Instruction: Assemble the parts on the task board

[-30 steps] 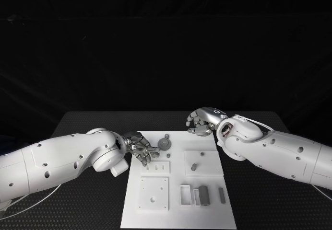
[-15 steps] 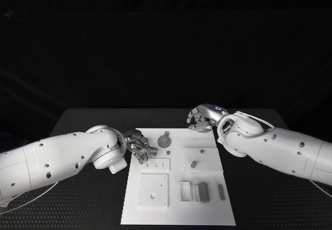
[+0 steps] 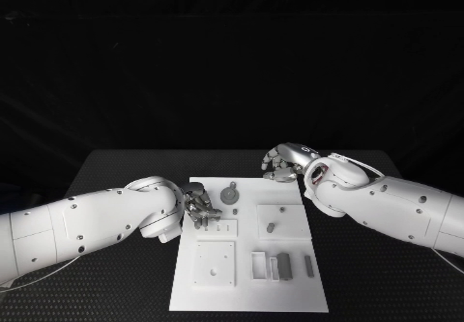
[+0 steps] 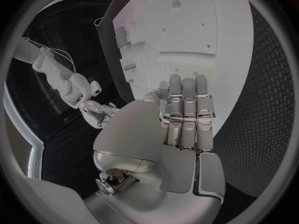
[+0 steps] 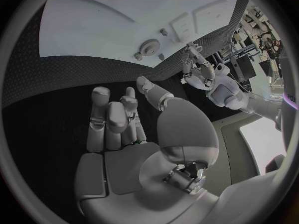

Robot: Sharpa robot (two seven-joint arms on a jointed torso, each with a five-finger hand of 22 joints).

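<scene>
The left robot hand, seemingly holding a part, and the right robot hand, hovering empty with fingers apart, flanked the gear (image 3: 229, 196); most parts seemingly remained unassembled.

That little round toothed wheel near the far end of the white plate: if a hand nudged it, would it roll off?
Probably not: the gear lies flat on the task board, so it would likely slide. It looks rigid and small, probably light. Stood on edge, it might roll.
</scene>
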